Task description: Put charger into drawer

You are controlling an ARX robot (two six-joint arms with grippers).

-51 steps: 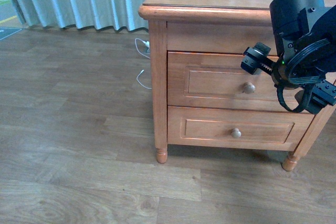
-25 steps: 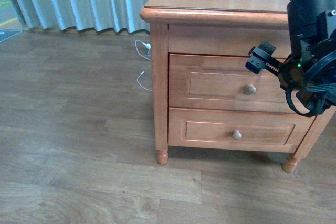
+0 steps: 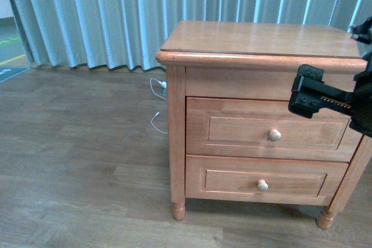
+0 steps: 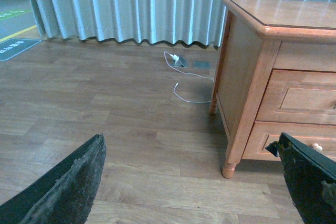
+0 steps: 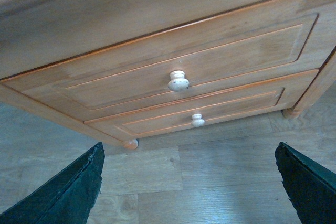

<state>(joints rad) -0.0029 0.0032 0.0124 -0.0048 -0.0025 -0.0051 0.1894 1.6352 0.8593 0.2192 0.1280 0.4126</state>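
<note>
Honey-brown wood fronts the drawer [image 3: 273, 130], the upper of two in the cabinet [image 3: 174, 114], and it is sitting fully shut with its pale round knob [image 3: 274, 135] at the centre of the panel. Both grippers are empty, and where the charger lies cannot be told. The right gripper [image 5: 189, 182] is hanging in front of the cabinet, its fingers spread wide, with the knob [image 5: 178, 81] ahead of it and not yet touched. The left gripper [image 4: 194, 182] is also spread open, pointing at bare floor [image 4: 105, 119] well apart from the cabinet. A thin white cord [image 3: 157, 100] is lying on the floor beside the cabinet; whether it is the charger's cable cannot be told. The step in hand is probably opening the drawer. To do it well, the right gripper should be centring on the upper knob, not the lower one [image 3: 263, 185], closing squarely around it, and pulling straight outward so the drawer does not bind.
</note>
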